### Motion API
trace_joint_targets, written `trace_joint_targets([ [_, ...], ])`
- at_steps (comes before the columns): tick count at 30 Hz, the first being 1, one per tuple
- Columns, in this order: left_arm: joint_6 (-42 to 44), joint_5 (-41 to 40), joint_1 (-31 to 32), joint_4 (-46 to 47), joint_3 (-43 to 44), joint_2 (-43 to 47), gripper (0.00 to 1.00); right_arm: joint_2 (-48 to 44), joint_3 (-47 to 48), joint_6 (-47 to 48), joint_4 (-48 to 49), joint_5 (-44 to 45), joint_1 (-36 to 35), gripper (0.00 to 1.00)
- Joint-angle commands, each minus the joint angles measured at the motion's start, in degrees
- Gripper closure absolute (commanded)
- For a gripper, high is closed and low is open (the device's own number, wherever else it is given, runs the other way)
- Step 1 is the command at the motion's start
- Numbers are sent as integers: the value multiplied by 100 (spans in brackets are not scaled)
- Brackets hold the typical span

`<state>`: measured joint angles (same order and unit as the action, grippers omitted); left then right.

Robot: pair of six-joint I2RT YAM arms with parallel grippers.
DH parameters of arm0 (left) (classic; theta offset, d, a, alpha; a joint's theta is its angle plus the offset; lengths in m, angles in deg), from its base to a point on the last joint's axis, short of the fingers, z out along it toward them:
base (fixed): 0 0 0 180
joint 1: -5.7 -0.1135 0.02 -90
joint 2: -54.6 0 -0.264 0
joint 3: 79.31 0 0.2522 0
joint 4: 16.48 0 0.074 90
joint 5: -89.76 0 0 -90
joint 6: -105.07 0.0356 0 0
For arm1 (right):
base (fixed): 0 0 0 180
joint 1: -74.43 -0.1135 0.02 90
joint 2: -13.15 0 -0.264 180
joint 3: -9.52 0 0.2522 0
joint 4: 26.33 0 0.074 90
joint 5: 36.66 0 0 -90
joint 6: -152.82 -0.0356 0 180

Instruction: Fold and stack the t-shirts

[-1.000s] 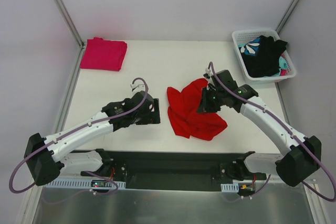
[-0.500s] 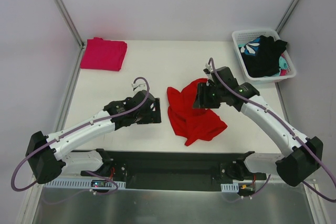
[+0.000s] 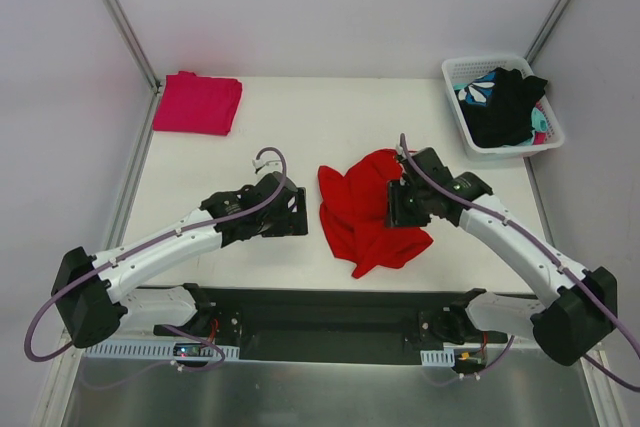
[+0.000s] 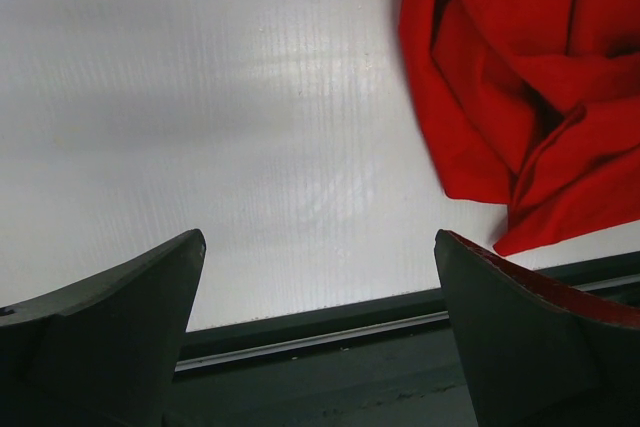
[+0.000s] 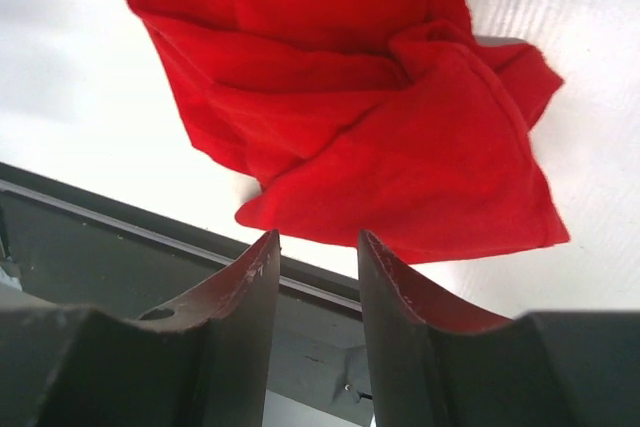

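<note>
A large bright red t-shirt lies crumpled at the table's middle; it also shows in the left wrist view and the right wrist view. A magenta-pink t-shirt lies folded at the far left corner. My right gripper hovers over the red shirt's right side. Its jaws are open by a narrow gap, with nothing between them. My left gripper sits just left of the red shirt, wide open and empty.
A white basket at the far right holds a black garment and a teal-and-white patterned one. The table's dark near edge rail runs just below both grippers.
My right gripper opened and let go of the red shirt, then shifted slightly right and toward the near edge. The shirt's right side dropped and settled. The left arm barely moved.
</note>
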<state>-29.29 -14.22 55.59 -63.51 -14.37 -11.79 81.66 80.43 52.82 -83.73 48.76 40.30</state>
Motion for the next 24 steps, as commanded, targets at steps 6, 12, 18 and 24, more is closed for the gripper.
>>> trace_joint_targets([
  [6, -20, 9, 12, 67, -2, 117, 1, -198, -28, 95, 83, 90, 425, 61],
  [12, -108, 27, 12, 76, -126, 197, 1, -154, -221, 42, 119, 106, 311, 61],
  [18, -152, 71, 12, 76, -134, 91, 1, 65, -2, 103, -214, 88, -171, 61],
  [24, -161, 9, 12, 67, -161, 82, 1, 610, 437, -63, -812, 1134, -1287, 61],
])
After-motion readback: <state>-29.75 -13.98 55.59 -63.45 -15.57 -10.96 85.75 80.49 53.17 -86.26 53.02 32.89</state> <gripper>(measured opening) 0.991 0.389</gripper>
